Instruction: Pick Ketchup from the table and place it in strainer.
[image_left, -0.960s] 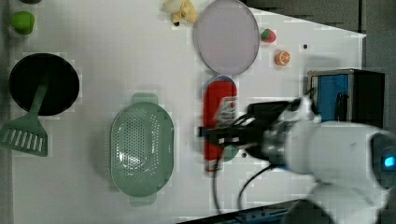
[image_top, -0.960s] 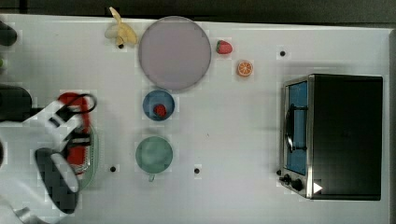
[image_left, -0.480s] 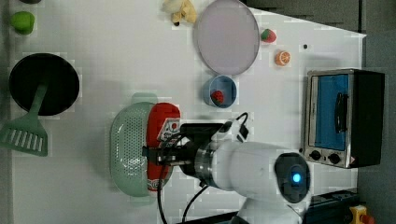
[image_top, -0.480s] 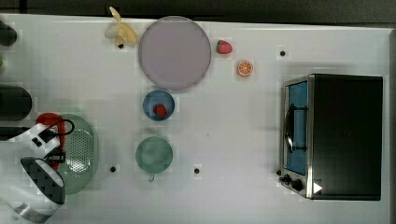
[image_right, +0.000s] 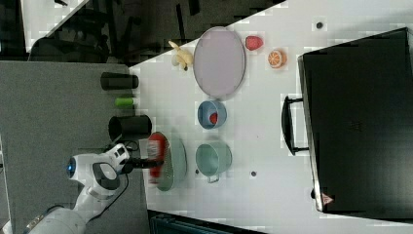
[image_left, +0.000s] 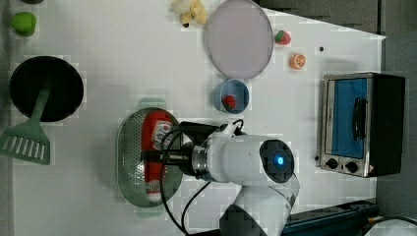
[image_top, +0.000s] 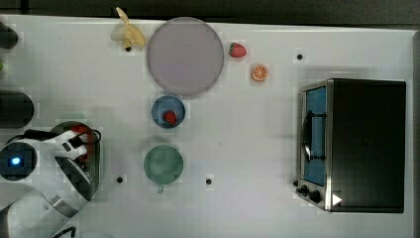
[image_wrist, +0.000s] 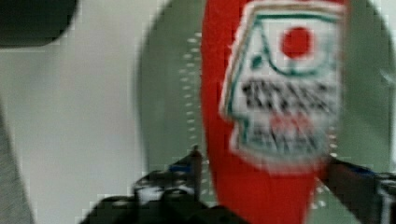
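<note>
arm: low over strainer [image_left: 129, 162] | claw [image_left: 147, 157]: wide, straddling Ketchup [image_left: 153, 147]

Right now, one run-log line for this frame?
phase: release | Ketchup: lying in strainer | gripper: open, straddling bottle | task: placement looks done, retreat pending

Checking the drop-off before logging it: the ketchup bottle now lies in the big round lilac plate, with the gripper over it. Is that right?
Not quite. The ketchup bottle lies in the pale green strainer, not the lilac plate, which sits apart with nothing on it. The left view shows this; the gripper is indeed over the bottle.
</note>
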